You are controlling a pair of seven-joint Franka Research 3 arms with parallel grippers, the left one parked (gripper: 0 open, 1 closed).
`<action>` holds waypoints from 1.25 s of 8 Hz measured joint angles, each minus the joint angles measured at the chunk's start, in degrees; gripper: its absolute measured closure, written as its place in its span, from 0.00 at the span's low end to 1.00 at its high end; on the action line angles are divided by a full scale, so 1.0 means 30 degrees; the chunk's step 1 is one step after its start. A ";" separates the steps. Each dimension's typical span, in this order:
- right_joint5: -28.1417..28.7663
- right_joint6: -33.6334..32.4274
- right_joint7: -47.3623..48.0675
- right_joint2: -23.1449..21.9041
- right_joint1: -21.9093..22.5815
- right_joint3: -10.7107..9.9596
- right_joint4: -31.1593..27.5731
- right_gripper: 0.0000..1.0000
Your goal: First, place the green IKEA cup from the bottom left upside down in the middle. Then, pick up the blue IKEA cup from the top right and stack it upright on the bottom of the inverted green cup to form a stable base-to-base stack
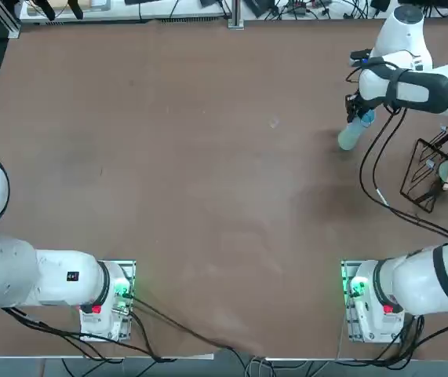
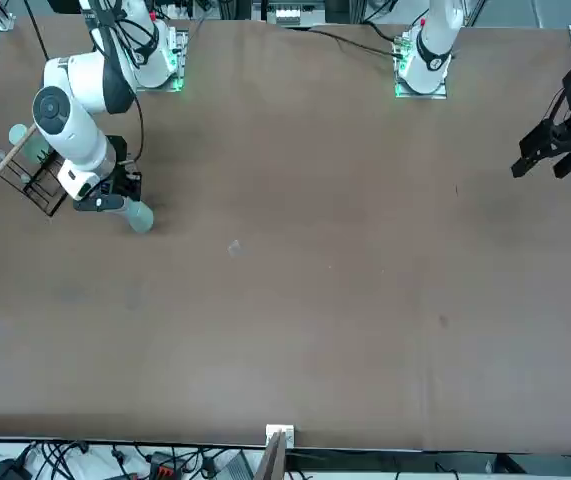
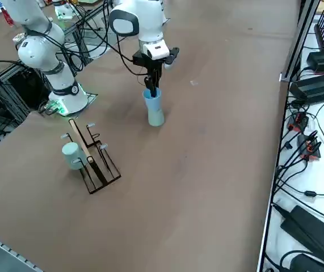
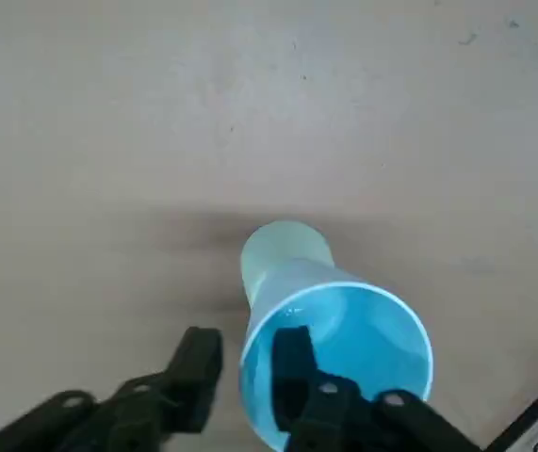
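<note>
Wrist view: my right gripper point(image 4: 246, 363) straddles the rim of the light sky-blue tapered plastic cup point(image 4: 344, 353), one finger point(image 4: 292, 363) inside its mouth, the other outside; the fingers stand a little apart from the wall, loosened rather than clamped.
Below the blue cup: pale sage-green tapered plastic cup point(image 4: 283, 252), visible only as a strip past the blue rim.
Side view: shows what the wrist view hides, namely the two cups as one column, blue cup point(image 3: 152, 100) above green cup point(image 3: 155, 117), on the brown table point(image 3: 218, 147).
Top view: column point(image 1: 352, 133) stands at the far right of the table, just beside the black wire rack point(image 1: 431, 174).
Axis: stack's long axis upright; blue cup mouth up, base on the green cup.
</note>
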 joint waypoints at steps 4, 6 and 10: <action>-0.0008 0.0015 0.0141 -0.0082 0.0000 -0.0001 0.0050 0.00; -0.0019 -0.0460 0.0141 -0.0340 -0.0002 -0.0010 0.0606 0.00; -0.0063 -0.4654 0.0140 -0.0578 -0.0179 -0.0188 0.5044 0.00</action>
